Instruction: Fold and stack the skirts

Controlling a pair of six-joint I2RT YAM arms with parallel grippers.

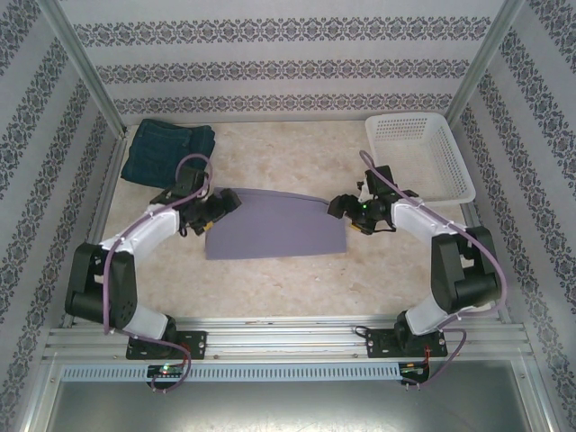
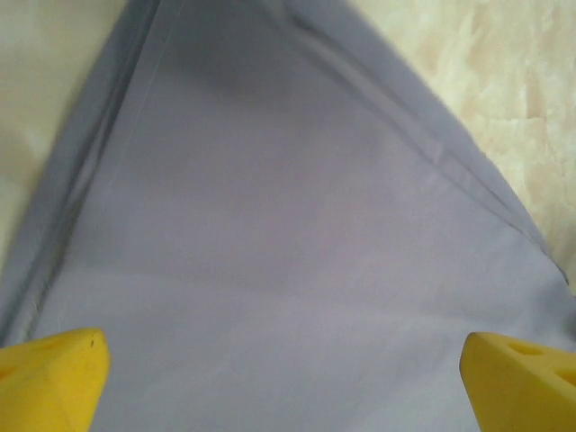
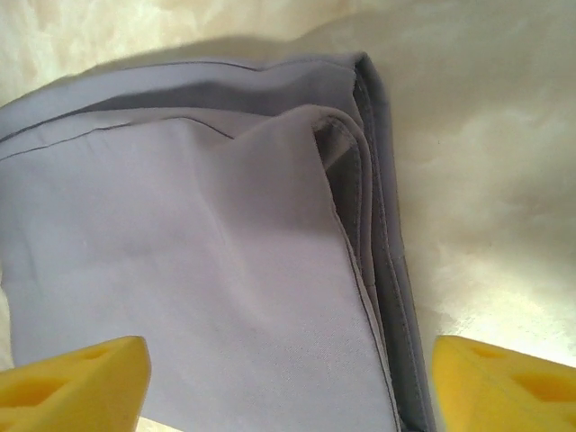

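Observation:
A light lavender-grey skirt (image 1: 270, 227) lies flat in the middle of the table. My left gripper (image 1: 225, 205) hovers over its upper left corner, jaws wide, yellow fingertips (image 2: 49, 378) apart above smooth cloth (image 2: 288, 225). My right gripper (image 1: 340, 209) is at the skirt's upper right corner. It is open, and its yellow fingertips (image 3: 508, 382) straddle the layered, folded edge of the skirt (image 3: 225, 270), with cloth between them and no grip showing. A folded dark blue denim skirt (image 1: 169, 151) rests at the back left.
A white lattice basket (image 1: 418, 153) stands at the back right, close behind the right arm. Patterned walls and metal posts enclose the table. Bare tabletop (image 1: 270, 288) lies in front of the lavender skirt.

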